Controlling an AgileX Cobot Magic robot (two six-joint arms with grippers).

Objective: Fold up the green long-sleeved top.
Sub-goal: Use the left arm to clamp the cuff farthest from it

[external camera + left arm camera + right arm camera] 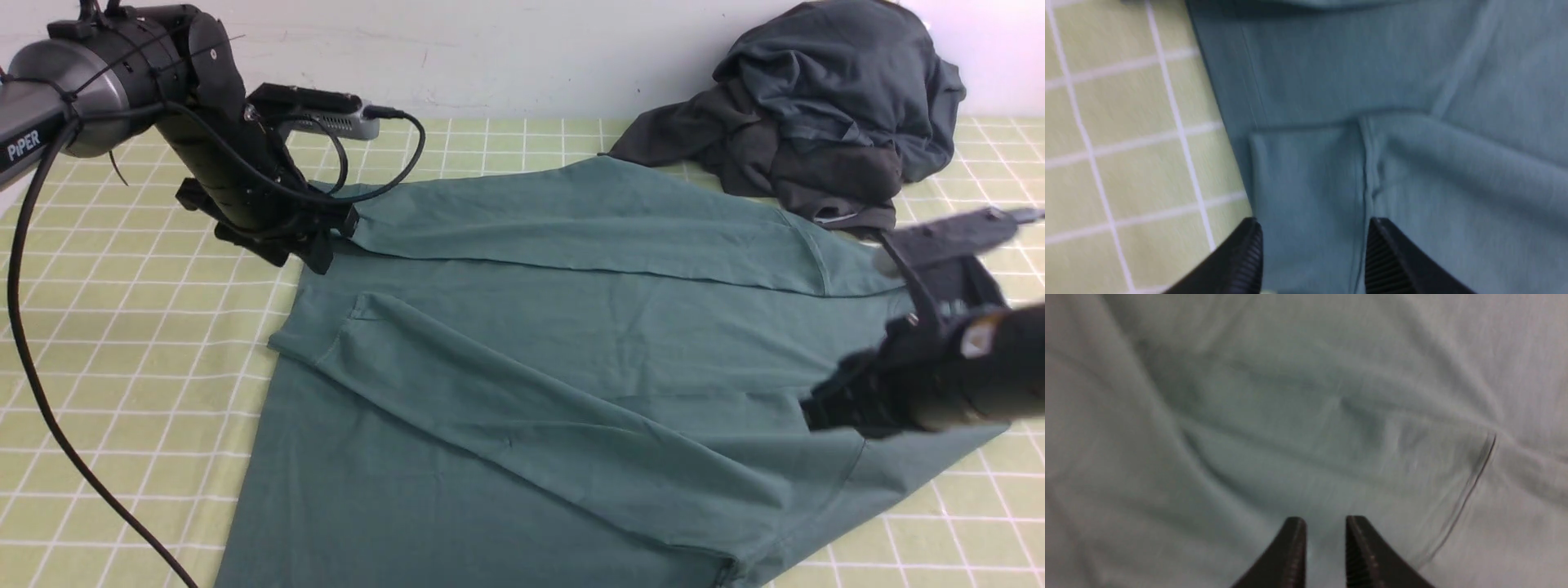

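- Right gripper (1326, 522), nearest the lens, hangs over the right edge of the green long-sleeved top (522, 351), jaws narrowly parted, gripping nothing.
- Left gripper (1314, 232) hangs part open over a sleeve cuff (1306, 171) at the top's far-left corner, empty.
- Both sleeves lie folded across the top's body.
- Dark garments (824, 106) are heaped just beyond the top's far-right shoulder.

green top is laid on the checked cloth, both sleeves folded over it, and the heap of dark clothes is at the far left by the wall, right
One slip: the heap of dark clothes is at the far right by the wall, not the far left; the front view shows it. The green top does lie on the checked cloth with both sleeves folded over it.
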